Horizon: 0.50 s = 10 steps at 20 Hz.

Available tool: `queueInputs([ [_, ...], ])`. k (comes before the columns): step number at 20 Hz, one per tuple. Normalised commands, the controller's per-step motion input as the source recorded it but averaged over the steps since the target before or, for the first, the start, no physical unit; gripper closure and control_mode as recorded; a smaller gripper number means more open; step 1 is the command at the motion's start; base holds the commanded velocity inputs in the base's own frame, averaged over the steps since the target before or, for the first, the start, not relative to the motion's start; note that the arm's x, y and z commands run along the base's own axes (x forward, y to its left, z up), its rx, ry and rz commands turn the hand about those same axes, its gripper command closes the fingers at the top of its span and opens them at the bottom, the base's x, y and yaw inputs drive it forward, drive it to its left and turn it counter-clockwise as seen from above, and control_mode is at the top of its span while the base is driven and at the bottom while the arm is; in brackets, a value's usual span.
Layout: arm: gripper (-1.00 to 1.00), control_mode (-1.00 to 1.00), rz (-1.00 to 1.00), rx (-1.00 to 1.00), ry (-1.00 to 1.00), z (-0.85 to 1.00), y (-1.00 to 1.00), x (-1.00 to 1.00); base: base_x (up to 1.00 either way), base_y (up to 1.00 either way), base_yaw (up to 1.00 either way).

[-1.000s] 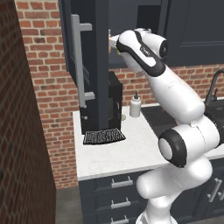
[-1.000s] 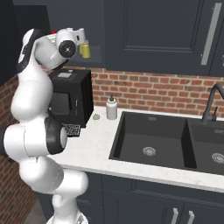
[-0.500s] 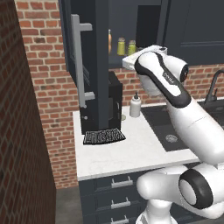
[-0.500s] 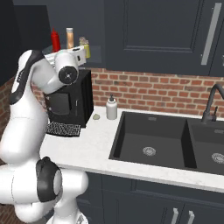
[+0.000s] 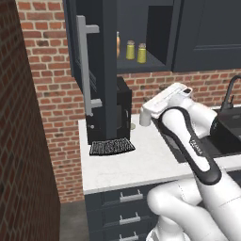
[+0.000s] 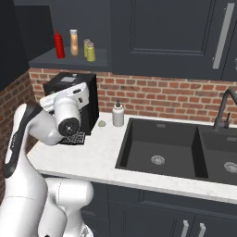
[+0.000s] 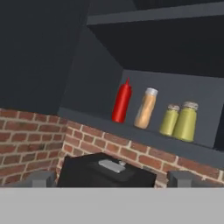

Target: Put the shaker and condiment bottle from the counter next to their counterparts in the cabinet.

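Since backing claw (image 7: 113,179) out of cabinet (image 7: 96,78), holds nothing, jaws fully apart; leaves shaker (image 7: 185,121) up ahead, just beside paler counterpart (image 7: 169,120); judges shaker half done

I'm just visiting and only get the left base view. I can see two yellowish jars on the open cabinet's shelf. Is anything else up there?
Observer: Yes. The hand view shows a red bottle standing at the left end of the shelf.
Operator: And that orange sliver beside the jars?
Observer: That is an orange bottle with a whitish cap. It stands upright between the red bottle and the nearer jar.
Operator: Is the robot's claw holding something?
Observer: No. The gripper is open, with its fingertips wide apart and nothing between them.
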Motion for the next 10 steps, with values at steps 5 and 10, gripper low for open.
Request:
queueInputs([
  [5,-1.00,-1.00,0.03,-0.13,0.12,-0.99,-0.02,-1.00,0.00,0.00,0.00],
  [10,-1.00,-1.00,0.02,-0.23,0.30,-1.00,0.00,-0.89,0.00,0.00,0.00],
])
